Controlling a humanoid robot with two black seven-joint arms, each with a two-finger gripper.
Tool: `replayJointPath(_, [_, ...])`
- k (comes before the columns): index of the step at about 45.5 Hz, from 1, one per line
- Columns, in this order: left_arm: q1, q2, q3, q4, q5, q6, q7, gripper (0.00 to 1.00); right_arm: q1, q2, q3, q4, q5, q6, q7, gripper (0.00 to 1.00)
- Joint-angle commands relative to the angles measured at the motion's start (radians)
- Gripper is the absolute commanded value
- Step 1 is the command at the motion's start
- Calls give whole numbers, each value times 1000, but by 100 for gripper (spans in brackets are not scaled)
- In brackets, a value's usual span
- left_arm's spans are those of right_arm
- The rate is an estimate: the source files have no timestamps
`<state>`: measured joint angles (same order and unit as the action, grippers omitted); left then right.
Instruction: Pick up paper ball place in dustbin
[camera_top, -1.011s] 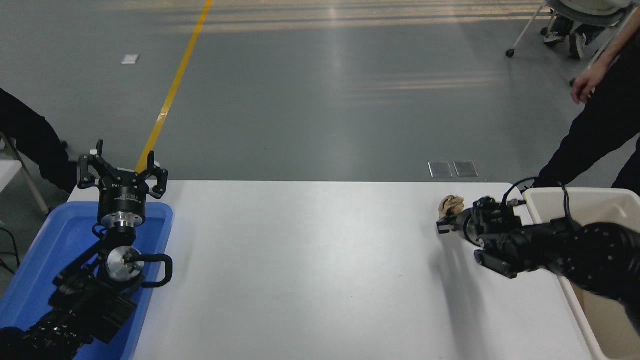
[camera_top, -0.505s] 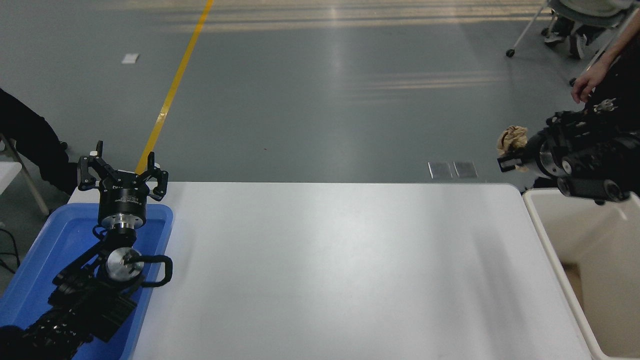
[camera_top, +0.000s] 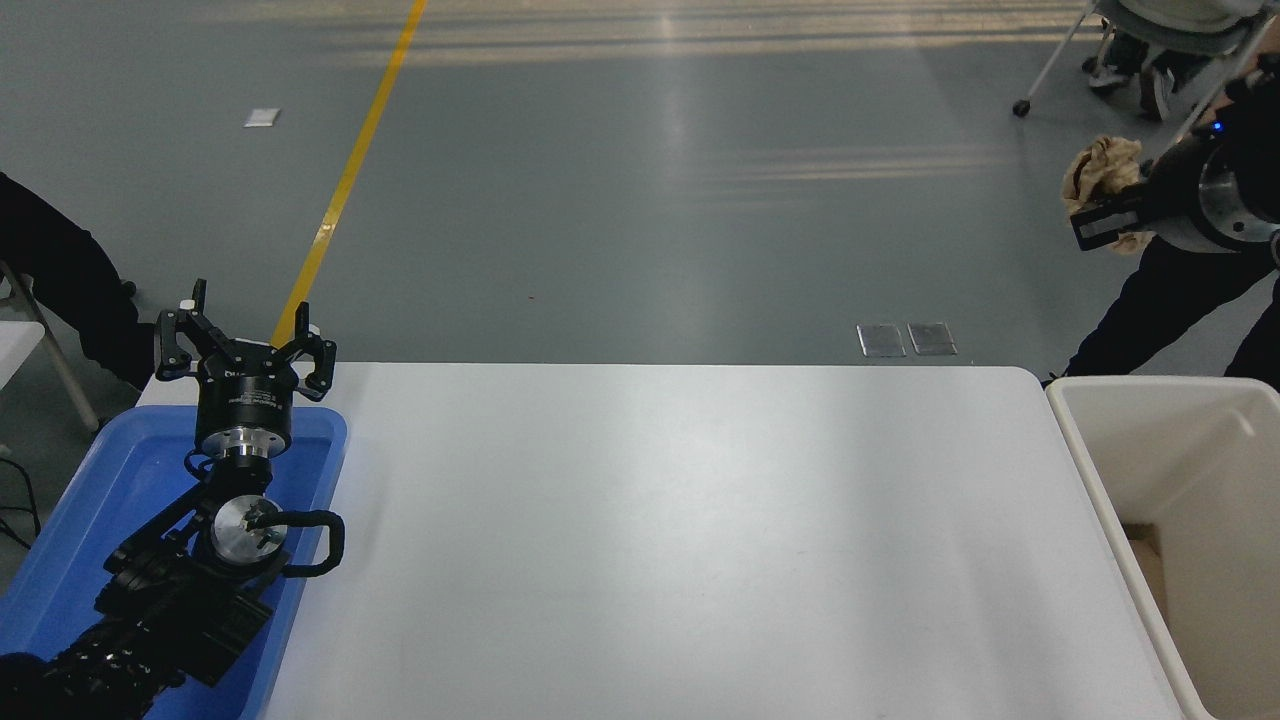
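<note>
The paper ball (camera_top: 1100, 167) is held clamped in the right end effector (camera_top: 1098, 208), high in the air at the upper right of the head view, well above the level of the bench (camera_top: 660, 540) and beyond its far right corner. The crumpled tan wad is seen bulging out above the black fingers (camera_top: 1095, 222) that are closed around it. Only the wrist of the right arm is shown, cut off by the right edge of the picture.

The dustbin (camera_top: 1075, 425) is placed against the right edge of the bench, its cream rim level with the bench top; the ball is carried over the floor beyond its far left corner, not inside it.

The left end effector (camera_top: 245, 345) is held level, pointing away to the far side, at the far left corner of the bench, its fingers spread wide with nothing between them, above a blue tray (camera_top: 90, 500).

A person's dark trouser leg (camera_top: 1160, 300) is seen behind the dustbin.
</note>
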<state>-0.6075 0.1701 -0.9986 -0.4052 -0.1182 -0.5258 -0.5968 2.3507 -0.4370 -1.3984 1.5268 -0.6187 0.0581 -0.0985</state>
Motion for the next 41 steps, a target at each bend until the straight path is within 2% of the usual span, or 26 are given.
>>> replayJointPath(1, [0,0,0,0,0,1,0,99,24,-35,-45,9,53,46,0,0])
replayJointPath(9, [0,0,0,0,-1,1,0,99,-33,-86,-117,-51,131,59,2,0])
replayJointPath(16, [0,0,0,0,-1,1,0,99,-207,-227,-108,-244,114,59,19,0])
replayJointPath(22, [0,0,0,-1,-1,0,0,99,-430,-302,-62,-479,112,43,83,0])
replayJointPath(29, [0,0,0,-1,-1,0,0,99,-755,-365,119,-729,112,22,131,0])
replayJointPath(34, [0,0,0,0,-1,1,0,99,-1002,-378,317,-858,112,-12,134,0])
replayJointPath(41, [0,0,0,0,-1,1,0,99,-1289,-335,536,-1000,112,-55,132,0])
